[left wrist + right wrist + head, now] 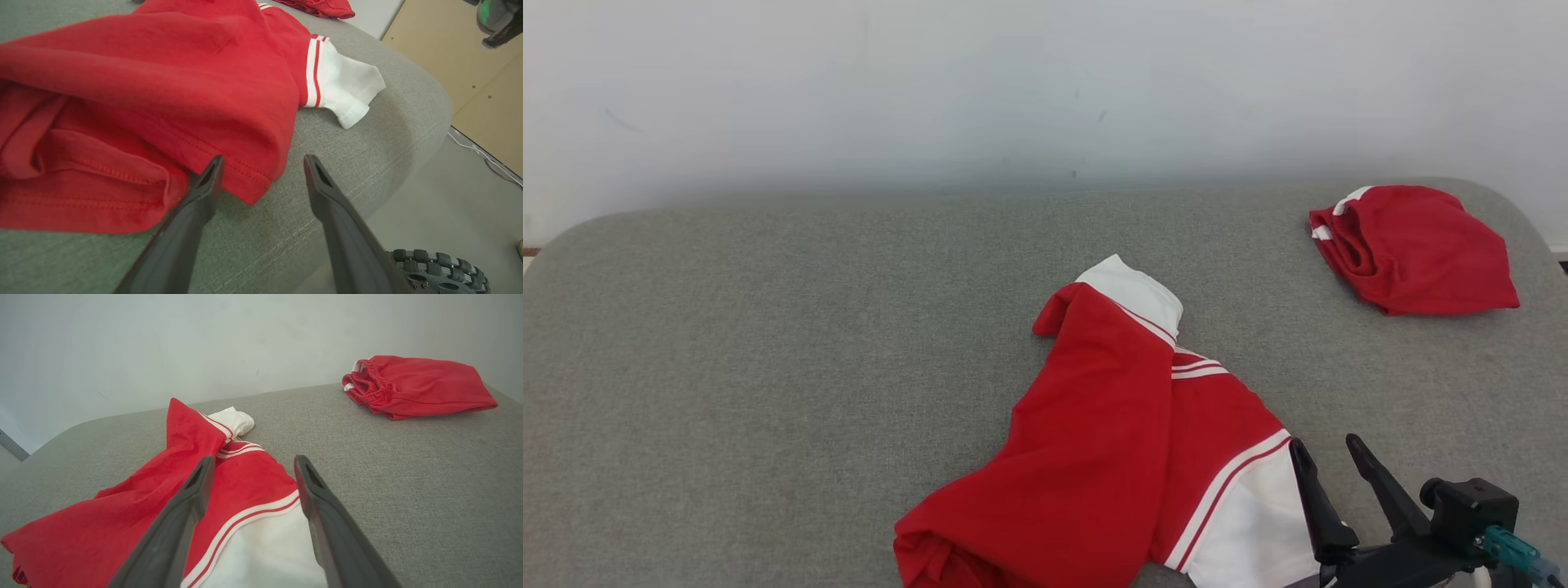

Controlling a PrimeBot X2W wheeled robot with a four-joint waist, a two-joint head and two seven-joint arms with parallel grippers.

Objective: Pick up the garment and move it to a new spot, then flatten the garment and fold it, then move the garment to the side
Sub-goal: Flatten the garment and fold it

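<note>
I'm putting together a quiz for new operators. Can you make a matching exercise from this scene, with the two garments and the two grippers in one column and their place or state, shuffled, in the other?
1. red and white shirt
2. red shorts
3. left gripper
4. right gripper

A. open, at the white sleeve
B. lying at the far right corner of the table
C. crumpled, near middle
D. open, at the red hem

Pairs: 1-C, 2-B, 3-D, 4-A
</note>
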